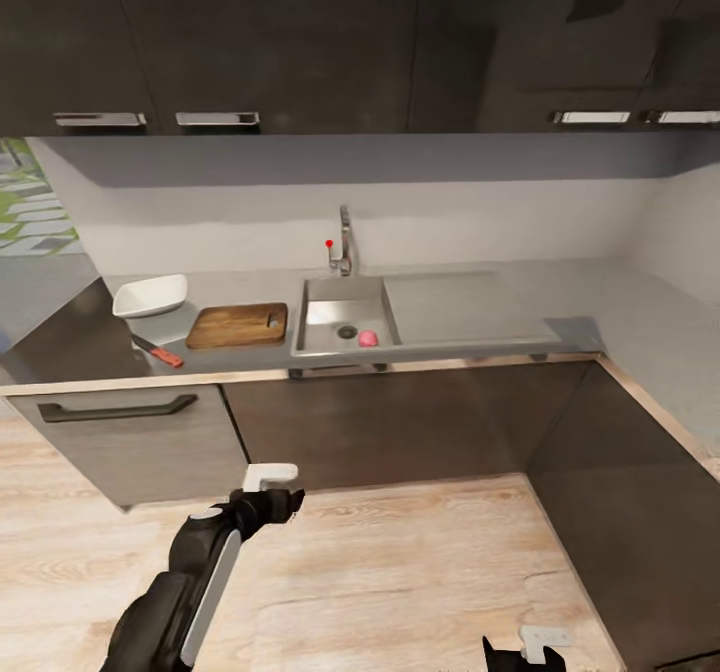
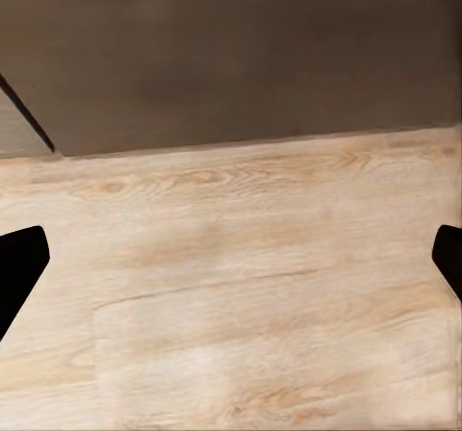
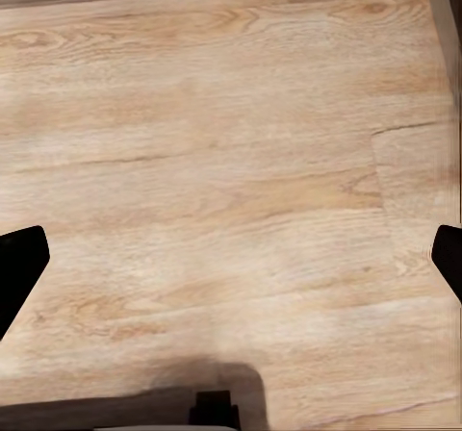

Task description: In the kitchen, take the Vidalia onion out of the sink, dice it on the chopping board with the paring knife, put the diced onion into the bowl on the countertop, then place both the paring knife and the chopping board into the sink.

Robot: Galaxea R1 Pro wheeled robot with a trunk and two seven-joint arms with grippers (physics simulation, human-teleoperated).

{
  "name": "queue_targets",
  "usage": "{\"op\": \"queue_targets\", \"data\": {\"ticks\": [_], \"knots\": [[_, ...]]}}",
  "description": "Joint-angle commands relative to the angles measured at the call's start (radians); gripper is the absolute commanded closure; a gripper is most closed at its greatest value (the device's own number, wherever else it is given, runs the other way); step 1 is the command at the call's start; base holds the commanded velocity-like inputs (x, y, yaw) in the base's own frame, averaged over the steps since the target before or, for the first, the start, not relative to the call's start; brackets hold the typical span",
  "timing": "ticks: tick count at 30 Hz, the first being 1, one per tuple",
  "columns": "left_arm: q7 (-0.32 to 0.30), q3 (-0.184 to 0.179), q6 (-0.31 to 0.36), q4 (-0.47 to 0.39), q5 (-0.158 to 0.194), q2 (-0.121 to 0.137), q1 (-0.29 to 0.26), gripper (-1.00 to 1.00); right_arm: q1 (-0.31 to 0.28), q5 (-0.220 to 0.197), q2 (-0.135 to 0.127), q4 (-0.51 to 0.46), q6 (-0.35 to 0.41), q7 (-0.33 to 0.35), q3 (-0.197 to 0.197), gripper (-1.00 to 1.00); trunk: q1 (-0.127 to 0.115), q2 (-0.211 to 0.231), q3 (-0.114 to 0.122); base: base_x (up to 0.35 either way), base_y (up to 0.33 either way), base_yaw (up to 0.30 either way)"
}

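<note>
Gaping left gripper (image 2: 231, 258), holding nothing

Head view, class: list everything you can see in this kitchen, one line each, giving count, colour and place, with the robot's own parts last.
Vidalia onion: one, pink-red, in the sink basin beside the drain.
sink: one, steel, set in the countertop, drainboard on its right.
tap: one, chrome with a red-tipped lever, behind the basin.
chopping board: one, brown wood, flat on the countertop left of the sink.
bowl: one, white, left of the board.
paring knife: one, dark blade and red-orange handle, near the countertop's front edge.
countertop: one, grey, L-shaped.
wall cabinets: dark, above.
floor: light wood.
left claw: one, black, open, over the floor.
right claw: one, black, open, over the floor.
</note>
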Motion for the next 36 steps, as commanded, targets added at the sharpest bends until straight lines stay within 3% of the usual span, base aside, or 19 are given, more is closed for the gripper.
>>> {"op": "queue_targets", "data": {"ticks": [1, 5, 9, 14, 17, 23, 26, 27, 28, 36], "knots": [[0.002, -0.002, 0.037, -0.006, 0.008, -0.007, -0.029, -1.00, -0.001, -0.008, -0.001, -0.001, -0.003, -0.007, 0.009, -1.00, 0.000, -0.002, -0.001, 0.000, 0.000, -0.143], [0.004, -0.020, 0.100, -0.006, 0.009, -0.028, -0.151, -1.00, -0.001, -0.007, -0.001, -0.001, -0.003, -0.008, 0.009, -1.00, 0.000, -0.002, -0.001, 0.000, 0.000, -0.053], [0.004, -0.031, 0.136, 0.018, 0.010, -0.039, -0.233, -1.00, -0.001, -0.007, -0.001, -0.001, -0.003, -0.008, 0.009, -1.00, 0.000, -0.002, -0.001, 0.000, 0.000, -0.013], [0.005, -0.035, 0.183, 0.111, 0.011, -0.045, -0.393, -1.00, -0.001, -0.007, -0.001, -0.001, -0.003, -0.008, 0.009, -1.00, 0.000, -0.002, -0.001, 0.000, 0.000, -0.003], [0.005, -0.036, 0.192, 0.234, 0.012, -0.052, -0.535, -1.00, -0.001, -0.007, 0.000, -0.001, -0.003, -0.008, 0.009, -1.00, 0.000, -0.002, -0.001, 0.000, 0.000, 0.000], [0.005, -0.035, 0.192, 0.484, 0.013, -0.075, -0.768, -1.00, -0.001, -0.007, 0.000, -0.001, -0.003, -0.008, 0.009, -1.00, 0.000, -0.002, -0.001, 0.000, 0.000, 0.000], [0.005, -0.035, 0.179, 0.685, 0.015, -0.085, -0.909, -1.00, -0.001, -0.007, 0.001, -0.001, -0.003, -0.008, 0.009, -1.00, 0.000, -0.002, -0.001, 0.000, 0.000, 0.000], [0.005, -0.035, 0.173, 0.715, 0.015, -0.086, -0.931, -1.00, -0.001, -0.007, 0.001, -0.001, -0.003, -0.008, 0.009, -1.00, 0.000, -0.002, -0.001, 0.000, 0.000, 0.000], [0.005, -0.035, 0.132, 0.815, 0.017, -0.089, -1.009, -1.00, -0.001, -0.008, 0.000, -0.001, -0.003, -0.008, 0.009, -1.00, 0.000, -0.002, -0.001, 0.000, 0.000, 0.000], [0.000, -0.038, 0.099, 0.862, 0.017, -0.081, -1.048, -1.00, -0.001, -0.008, 0.000, -0.001, -0.003, -0.008, 0.009, -1.00, 0.000, -0.002, -0.001, 0.000, 0.000, -0.002]]}}
